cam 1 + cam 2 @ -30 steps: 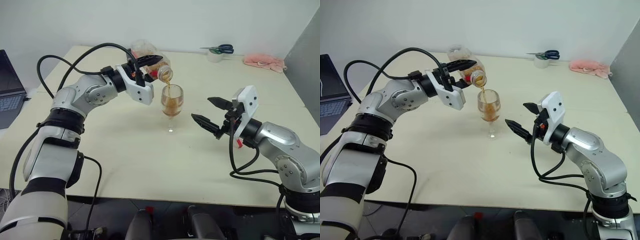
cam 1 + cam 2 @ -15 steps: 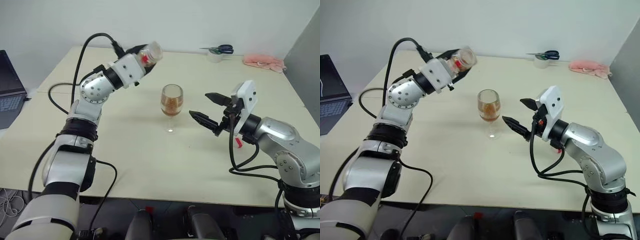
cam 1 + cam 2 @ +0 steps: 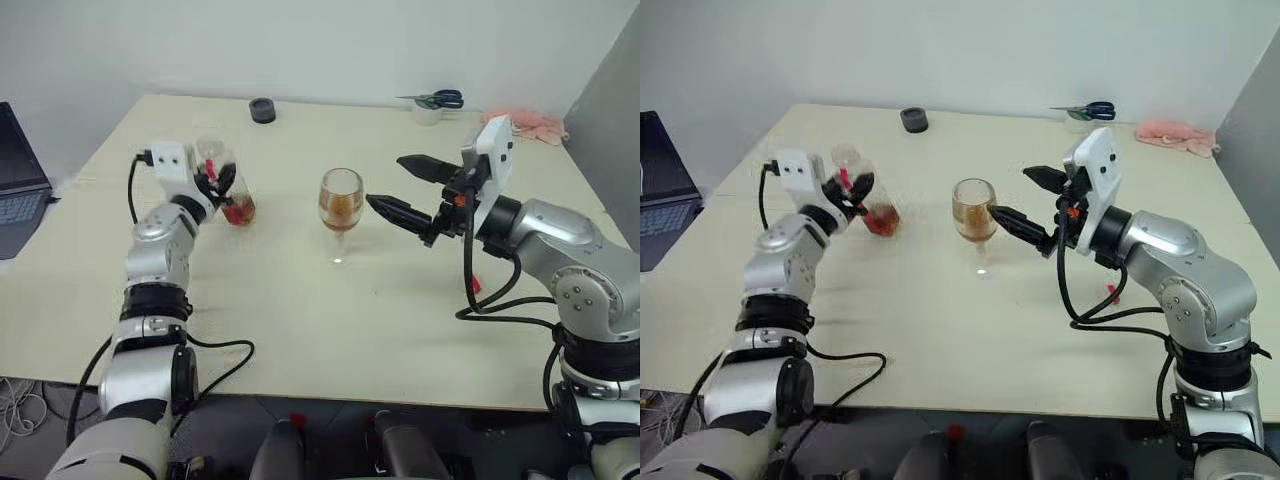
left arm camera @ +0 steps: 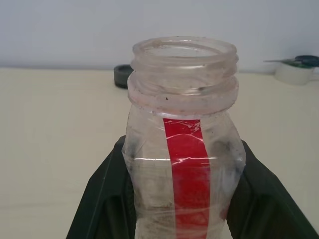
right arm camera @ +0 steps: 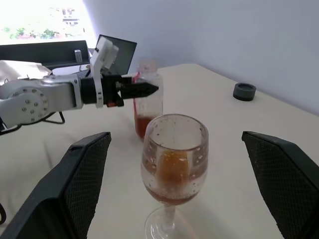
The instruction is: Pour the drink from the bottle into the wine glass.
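Observation:
The bottle (image 3: 226, 188) stands upright at the table's left, uncapped, with my left gripper (image 3: 220, 180) shut on its body. In the left wrist view its red label stripe (image 4: 188, 174) shows between the black fingers (image 4: 102, 199). A little reddish drink (image 3: 882, 220) remains in its base. To its right, in the middle of the table, the wine glass (image 3: 341, 201) stands holding amber drink (image 5: 169, 177) in its bowl. My right gripper (image 3: 386, 181) hangs open just right of the glass, level with the bowl and pointing at it, not touching it.
A dark round cap (image 3: 262, 110) lies at the table's far side. Scissors (image 3: 440, 98), a tape roll (image 3: 429, 114) and a pink cloth (image 3: 525, 121) sit at the far right. A laptop (image 3: 15, 180) is off the left edge.
My left arm swung the bottle from above the glass out to the left and down, rolling it from tipped to upright. The right gripper rose a little and stayed open.

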Robot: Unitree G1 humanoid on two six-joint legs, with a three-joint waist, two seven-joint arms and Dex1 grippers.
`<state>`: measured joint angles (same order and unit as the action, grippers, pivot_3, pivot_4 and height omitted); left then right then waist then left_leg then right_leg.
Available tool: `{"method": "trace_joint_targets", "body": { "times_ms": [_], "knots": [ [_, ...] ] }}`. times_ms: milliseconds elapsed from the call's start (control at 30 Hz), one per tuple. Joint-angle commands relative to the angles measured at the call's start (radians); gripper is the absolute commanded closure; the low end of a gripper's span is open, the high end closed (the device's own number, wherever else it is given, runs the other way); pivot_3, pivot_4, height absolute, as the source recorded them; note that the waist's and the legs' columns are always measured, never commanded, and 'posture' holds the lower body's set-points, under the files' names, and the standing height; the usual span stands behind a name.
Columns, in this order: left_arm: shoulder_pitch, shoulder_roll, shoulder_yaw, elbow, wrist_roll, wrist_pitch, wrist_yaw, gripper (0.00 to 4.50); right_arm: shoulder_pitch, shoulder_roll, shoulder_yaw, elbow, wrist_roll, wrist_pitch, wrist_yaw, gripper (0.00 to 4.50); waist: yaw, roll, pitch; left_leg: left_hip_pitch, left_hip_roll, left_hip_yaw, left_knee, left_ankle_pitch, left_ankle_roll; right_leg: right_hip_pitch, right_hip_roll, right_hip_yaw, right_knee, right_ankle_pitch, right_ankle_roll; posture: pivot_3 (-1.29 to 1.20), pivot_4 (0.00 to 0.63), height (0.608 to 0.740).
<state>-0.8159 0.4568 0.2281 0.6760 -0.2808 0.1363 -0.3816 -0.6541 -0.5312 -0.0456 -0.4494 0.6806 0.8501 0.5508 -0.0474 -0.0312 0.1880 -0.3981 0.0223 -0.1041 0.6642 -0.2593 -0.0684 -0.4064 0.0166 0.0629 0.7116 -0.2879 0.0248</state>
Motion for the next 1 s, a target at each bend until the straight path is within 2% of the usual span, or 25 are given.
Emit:
{"method": "trace_joint_targets", "body": {
  "times_ms": [33, 233, 500, 767, 900, 1000],
  "knots": [
    [0.011, 0.003, 0.013, -0.069, 0.027, -0.041, 0.045, 1.79, -0.030, -0.017, -0.002, -0.003, 0.007, -0.004, 0.026, 0.00, 0.001, 0.000, 0.000, 0.000, 0.000, 0.000, 0.000, 0.000, 0.000, 0.000, 0.000, 0.000, 0.000, 0.000, 0.000, 0.00, 0.150, 0.740],
    [0.039, 0.002, 0.015, -0.116, 0.036, -0.041, 0.063, 0.02, -0.050, -0.021, 0.012, 0.020, 0.004, -0.009, 0.048, 0.00, 0.000, 0.000, 0.000, 0.001, 0.000, 0.000, 0.000, 0.000, 0.000, 0.000, 0.000, 0.000, 0.000, 0.000, 0.000, 0.00, 0.150, 0.740],
    [0.093, 0.010, -0.008, -0.246, 0.059, -0.009, 0.053, 0.02, -0.076, -0.018, 0.028, 0.048, -0.006, -0.016, 0.070, 0.00, 0.000, 0.000, 0.000, 0.000, 0.000, 0.001, 0.000, 0.000, 0.000, 0.000, 0.000, 0.001, 0.000, 0.000, 0.000, 0.00, 0.150, 0.740],
    [0.269, 0.080, 0.080, -0.549, -0.002, 0.158, 0.063, 0.02, -0.075, -0.034, 0.026, 0.052, -0.013, -0.021, 0.075, 0.00, -0.006, 0.000, 0.000, 0.001, 0.002, 0.001, -0.001, 0.000, 0.000, 0.000, -0.001, 0.001, 0.000, 0.000, 0.000, 0.00, 0.150, 0.740],
    [0.393, 0.171, 0.114, -0.766, -0.108, 0.289, -0.066, 0.02, -0.077, -0.072, 0.012, 0.075, -0.026, -0.035, 0.102, 0.00, -0.005, 0.001, 0.001, 0.001, 0.003, 0.001, -0.002, 0.000, 0.000, 0.000, -0.001, 0.001, -0.001, 0.000, 0.000, 0.00, 0.150, 0.740],
    [0.484, 0.303, 0.243, -0.975, -0.372, 0.473, -0.240, 0.02, -0.058, -0.136, -0.027, 0.117, -0.025, -0.043, 0.157, 0.00, -0.008, 0.002, 0.001, 0.001, 0.003, 0.002, -0.002, 0.000, 0.000, 0.000, 0.000, 0.001, -0.002, 0.000, 0.000, 0.00, 0.150, 0.740]
  ]
}}
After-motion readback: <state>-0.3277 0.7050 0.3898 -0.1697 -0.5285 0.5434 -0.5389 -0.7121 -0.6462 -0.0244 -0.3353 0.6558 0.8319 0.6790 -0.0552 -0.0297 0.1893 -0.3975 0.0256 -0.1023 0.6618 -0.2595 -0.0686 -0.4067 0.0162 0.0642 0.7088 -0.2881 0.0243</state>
